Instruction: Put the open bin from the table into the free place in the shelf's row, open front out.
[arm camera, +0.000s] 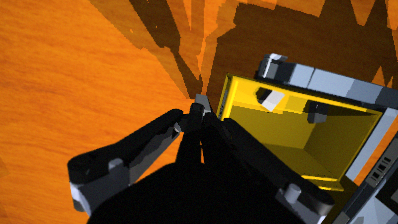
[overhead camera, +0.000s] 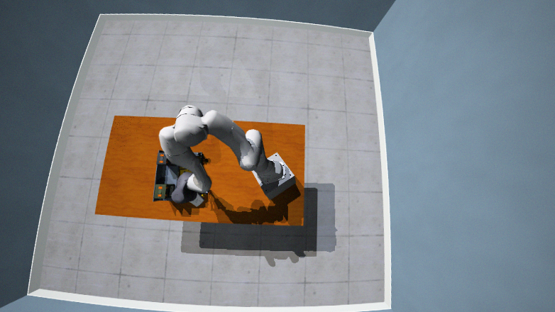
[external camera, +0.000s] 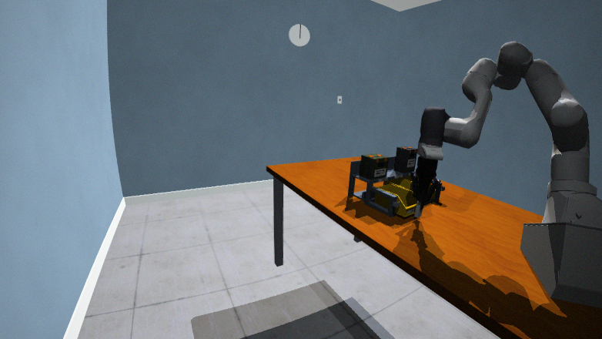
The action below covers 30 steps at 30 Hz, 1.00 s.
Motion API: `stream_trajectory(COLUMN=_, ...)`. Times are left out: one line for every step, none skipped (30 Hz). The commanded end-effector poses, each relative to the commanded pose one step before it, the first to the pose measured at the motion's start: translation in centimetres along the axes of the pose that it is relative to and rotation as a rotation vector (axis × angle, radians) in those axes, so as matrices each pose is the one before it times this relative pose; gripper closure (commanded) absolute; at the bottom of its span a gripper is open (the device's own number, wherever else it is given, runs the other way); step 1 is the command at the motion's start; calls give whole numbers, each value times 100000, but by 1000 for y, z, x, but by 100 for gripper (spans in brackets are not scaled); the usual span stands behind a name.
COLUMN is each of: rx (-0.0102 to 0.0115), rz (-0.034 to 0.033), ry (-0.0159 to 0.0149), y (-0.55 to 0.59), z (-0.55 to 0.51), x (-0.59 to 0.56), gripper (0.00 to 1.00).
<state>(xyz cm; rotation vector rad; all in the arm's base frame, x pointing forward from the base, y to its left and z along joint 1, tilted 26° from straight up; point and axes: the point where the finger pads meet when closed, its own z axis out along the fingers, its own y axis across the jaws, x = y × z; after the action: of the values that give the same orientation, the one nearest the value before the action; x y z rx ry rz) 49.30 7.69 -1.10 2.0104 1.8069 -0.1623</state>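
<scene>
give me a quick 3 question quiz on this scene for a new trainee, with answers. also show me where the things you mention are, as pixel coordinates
1. True or false: the gripper [external camera: 417,216] [arm camera: 199,103] has its fingers spread wide apart.
2. What colour is the bin [arm camera: 305,148] beside the fingertips in the wrist view?
A) red
B) yellow
C) white
3. Fill in the blank: in the exterior view, the number of dark boxes on the upper board of the shelf [external camera: 351,179] is ____.

Key: 1 false; 2 B; 3 two
</scene>
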Motion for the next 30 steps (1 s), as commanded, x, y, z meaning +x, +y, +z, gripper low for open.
stream_trajectory(rx=-137, rz=107, ry=66, y=36, z=0, x=83, gripper=100)
stream_trajectory(rx=0, rz=0, ry=0, y=0, z=0, x=0, gripper=100)
stream_trajectory(rx=0, rz=0, ry=0, y=0, z=0, x=0, gripper=100)
stream_trajectory(rx=0, rz=0, ry=0, y=0, z=0, x=0, gripper=100)
stream_trajectory(rx=0, rz=0, ry=0, y=1, z=0, x=0, gripper=100)
stream_trajectory(rx=0, rz=0, ry=0, y=4, z=0, x=0, gripper=100)
stream_trajectory(rx=0, rz=0, ry=0, y=10, z=0, x=0, gripper=100)
stream_trajectory(rx=0, rz=0, ry=0, y=18, z=0, x=0, gripper=100)
stream_trajectory(rx=0, rz=0, ry=0, y=28, z=0, x=0, gripper=100)
stream_trajectory(rx=0, rz=0, ry=0, y=38, z=0, x=0, gripper=100)
stream_trajectory(rx=0, rz=0, ry=0, y=49, z=0, x=0, gripper=100)
stream_trajectory(rx=0, rz=0, ry=0, y=60, z=0, x=-1, gripper=100)
stream_trajectory(rx=0, rz=0, ry=0, y=0, z=0, x=0, gripper=100)
stream_trajectory(rx=0, rz=0, ry=0, y=0, z=0, x=0, gripper=100)
stream_trajectory(rx=0, rz=0, ry=0, y=70, z=0, x=-1, gripper=100)
stream_trajectory(rx=0, rz=0, ry=0, y=79, z=0, x=-1, gripper=100)
stream_trajectory(rx=0, rz=0, ry=0, y=87, z=0, x=-1, gripper=100)
stream_trajectory(rx=0, rz=0, ry=0, y=94, z=0, x=-1, gripper=100)
stream_trajectory(rx=0, rz=0, ry=0, y=99, z=0, x=-1, gripper=100)
stream_trajectory(rx=0, rz=0, ry=0, y=103, z=0, x=-1, gripper=100)
stream_trajectory(rx=0, rz=0, ry=0, y=104, z=0, x=-1, gripper=100)
stream_trajectory(rx=0, rz=0, ry=0, y=104, z=0, x=-1, gripper=100)
stream_trajectory(rx=0, rz=0, ry=0, y=102, z=0, x=-1, gripper=100)
stream_trajectory(rx=0, rz=0, ry=0, y=98, z=0, x=-1, gripper=100)
stream_trajectory(rx=0, rz=0, ry=0, y=93, z=0, x=-1, gripper=100)
stream_trajectory(rx=0, rz=0, ry=0, y=86, z=0, x=-1, gripper=100)
stream_trajectory(rx=0, rz=0, ry=0, y=77, z=0, x=-1, gripper=100)
stream_trajectory(rx=0, rz=0, ry=0, y=68, z=0, x=-1, gripper=100)
stream_trajectory(rx=0, rz=0, ry=0, y=58, z=0, x=-1, gripper=100)
stream_trajectory(rx=0, rz=0, ry=0, y=0, z=0, x=0, gripper=100)
